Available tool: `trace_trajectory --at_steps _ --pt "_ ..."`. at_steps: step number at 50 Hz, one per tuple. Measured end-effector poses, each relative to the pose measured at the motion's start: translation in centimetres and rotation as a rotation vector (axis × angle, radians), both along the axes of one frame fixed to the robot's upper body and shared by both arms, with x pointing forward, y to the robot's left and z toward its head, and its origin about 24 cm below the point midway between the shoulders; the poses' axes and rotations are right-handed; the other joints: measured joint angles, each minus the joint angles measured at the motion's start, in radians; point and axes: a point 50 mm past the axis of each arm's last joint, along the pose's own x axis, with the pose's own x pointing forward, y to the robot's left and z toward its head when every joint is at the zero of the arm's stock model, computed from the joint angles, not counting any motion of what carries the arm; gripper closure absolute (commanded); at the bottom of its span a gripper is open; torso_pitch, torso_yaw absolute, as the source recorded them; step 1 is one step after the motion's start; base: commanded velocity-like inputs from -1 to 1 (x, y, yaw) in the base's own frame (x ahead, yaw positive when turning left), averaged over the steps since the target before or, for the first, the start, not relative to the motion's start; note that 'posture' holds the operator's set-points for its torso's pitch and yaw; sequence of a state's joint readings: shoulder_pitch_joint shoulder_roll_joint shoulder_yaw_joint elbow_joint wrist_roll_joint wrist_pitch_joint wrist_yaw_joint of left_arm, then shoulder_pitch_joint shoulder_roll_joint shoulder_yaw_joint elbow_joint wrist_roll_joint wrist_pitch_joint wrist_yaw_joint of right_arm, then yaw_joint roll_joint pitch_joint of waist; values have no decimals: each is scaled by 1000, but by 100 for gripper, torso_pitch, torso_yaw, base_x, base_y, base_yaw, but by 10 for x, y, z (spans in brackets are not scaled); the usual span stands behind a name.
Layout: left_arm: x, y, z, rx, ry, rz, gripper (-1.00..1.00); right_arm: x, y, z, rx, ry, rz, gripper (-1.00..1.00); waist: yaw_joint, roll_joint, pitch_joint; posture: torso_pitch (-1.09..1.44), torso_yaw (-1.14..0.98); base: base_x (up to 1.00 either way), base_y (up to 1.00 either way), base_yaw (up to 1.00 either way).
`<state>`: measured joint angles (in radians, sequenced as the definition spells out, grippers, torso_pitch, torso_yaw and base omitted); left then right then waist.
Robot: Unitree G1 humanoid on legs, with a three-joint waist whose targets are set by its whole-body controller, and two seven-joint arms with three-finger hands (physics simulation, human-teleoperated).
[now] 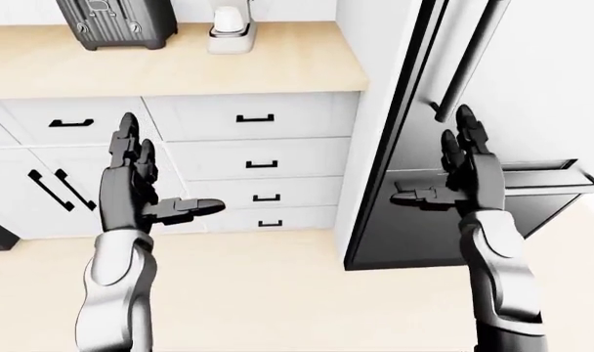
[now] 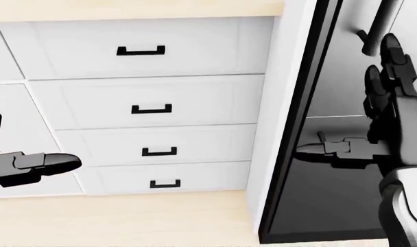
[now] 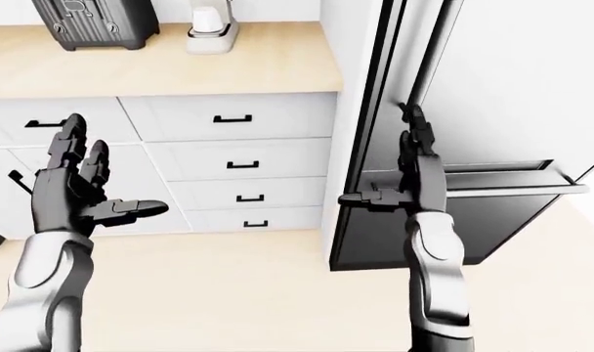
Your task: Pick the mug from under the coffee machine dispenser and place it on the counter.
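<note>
Left-eye view: white mug (image 1: 228, 20) upright under dispenser; left hand (image 1: 140, 194), right hand (image 1: 460, 176) spread.

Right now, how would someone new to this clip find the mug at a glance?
Look at the light wooden counter above the white drawers, left of the tall refrigerator. At the top edge of the left-eye view, a small white mug sits on the coffee machine's base, right of a dark ribbed appliance. It is the only small white thing there.
</note>
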<state>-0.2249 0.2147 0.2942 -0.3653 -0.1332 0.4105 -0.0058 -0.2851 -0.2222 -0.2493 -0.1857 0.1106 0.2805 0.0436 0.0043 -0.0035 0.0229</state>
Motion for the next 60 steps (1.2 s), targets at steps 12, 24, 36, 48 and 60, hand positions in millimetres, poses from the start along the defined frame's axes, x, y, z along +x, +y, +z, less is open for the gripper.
trace_trajectory --at_steps 12,24,36,48,60 --pt "0 1 1 2 5 4 -100 0 -2 1 -6 4 -7 -100 -5 13 -5 0 0 0 4 0" --pt "-2 5 5 8 -14 22 -100 -1 1 6 -14 -21 5 -100 -15 -18 11 0 0 0 19 0" --pt "-1 3 6 9 -12 11 -100 0 1 3 -10 -3 -1 -100 -9 53 7 0 0 1 24 0" --pt "-1 3 8 10 -14 16 -100 -1 0 5 -16 -16 4 -100 1 -15 6 0 0 3 24 0" --pt "0 -2 7 7 -15 -9 -100 -2 -6 2 -17 -3 -22 -100 -15 -3 10 0 0 6 20 0"
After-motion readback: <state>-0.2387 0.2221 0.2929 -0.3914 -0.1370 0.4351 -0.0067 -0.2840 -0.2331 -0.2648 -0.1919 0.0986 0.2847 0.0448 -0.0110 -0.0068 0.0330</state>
